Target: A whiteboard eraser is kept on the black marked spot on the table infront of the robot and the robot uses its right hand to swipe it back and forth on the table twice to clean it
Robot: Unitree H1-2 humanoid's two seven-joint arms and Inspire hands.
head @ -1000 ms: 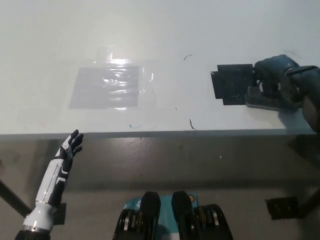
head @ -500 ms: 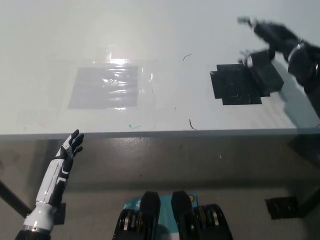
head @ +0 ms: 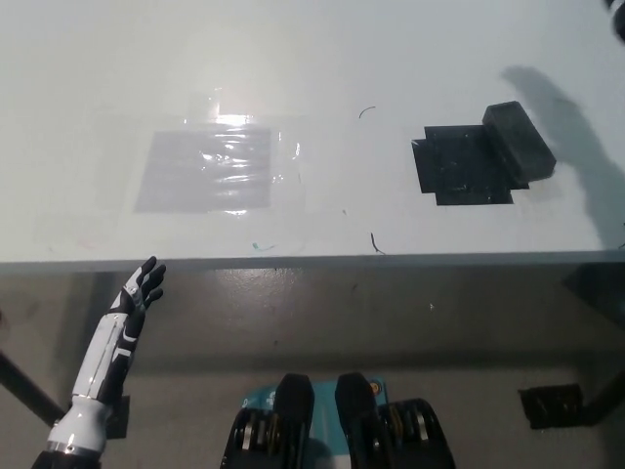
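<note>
The dark whiteboard eraser (head: 519,143) lies slanted on the white table (head: 312,59), overlapping the right edge of the black marked spot (head: 459,166). Nothing touches it. Of my black right arm only a dark sliver (head: 619,21) shows at the top right corner; the hand itself is outside the picture, and its shadow falls on the table right of the eraser. My white left hand (head: 142,286) rests below the table's front edge at the lower left, open, fingers apart, holding nothing.
A glossy patch of clear tape (head: 207,168) lies left of centre on the table. Small pen marks (head: 375,241) dot the surface near the front edge (head: 312,260). Dark floor lies below the table.
The right hand, on the eraser beside the black spot a second ago, let it go, rose up and right, and left the picture. The eraser now rests on the spot's right edge. The left hand has not moved.
</note>
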